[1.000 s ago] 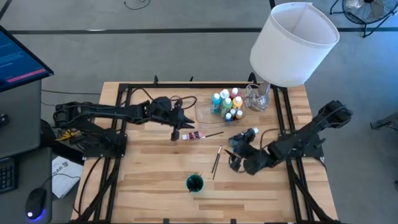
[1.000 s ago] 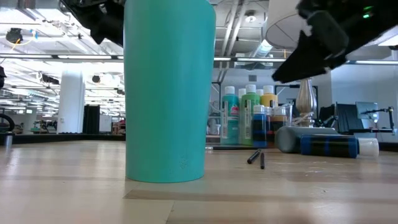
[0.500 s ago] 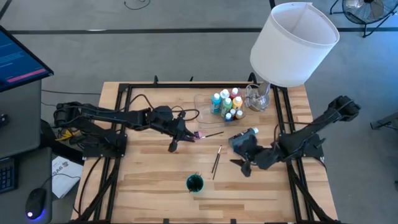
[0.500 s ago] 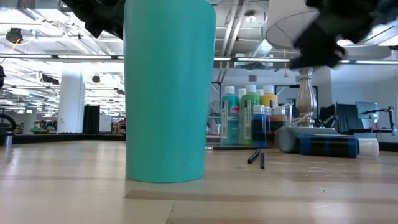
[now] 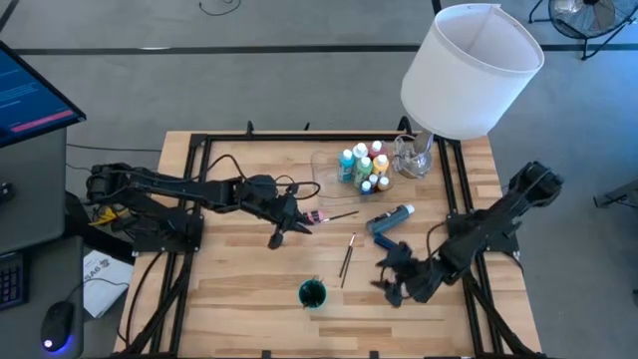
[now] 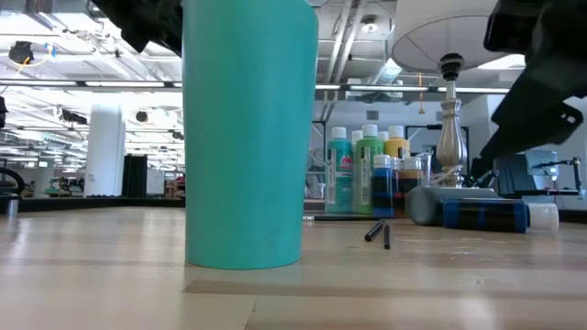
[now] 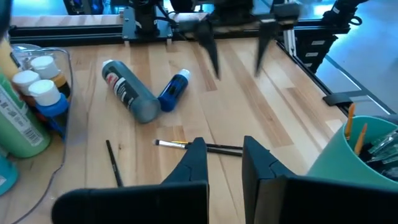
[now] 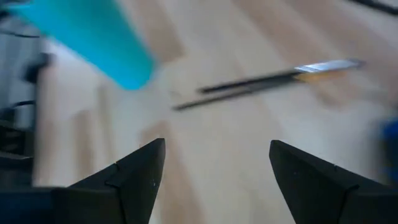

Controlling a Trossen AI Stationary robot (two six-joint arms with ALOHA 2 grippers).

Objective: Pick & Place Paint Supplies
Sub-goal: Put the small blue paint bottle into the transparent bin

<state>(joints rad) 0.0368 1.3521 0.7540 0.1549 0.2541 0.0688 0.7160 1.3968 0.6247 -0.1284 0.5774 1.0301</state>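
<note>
So since a second ago the right hand (image 5: 391,284) has pulled back from the big blue bottle (image 5: 392,219) toward the front edge of the desk (image 5: 239,289), right of the teal cup (image 5: 312,293), fingers spread wide and empty. The left hand (image 5: 282,235) has slid in toward the middle of the desk, pinched shut with nothing in it as far as I can tell, with the pink bottle (image 5: 317,216) lying just beside it.

Two thin brushes (image 5: 347,257) lie flat mid-desk, between the cup and the blue bottle. They're light, stiff and skinny, so I'd guess they'll roll or skate away under a sloppy pinch; best to close across the middle of the handle. The blue bottle lies on its side, smooth plastic, likely to roll; grab across the body, not the cap. Most of the other bottles stand in the clear tray (image 5: 324,180) near the back edge.
</note>
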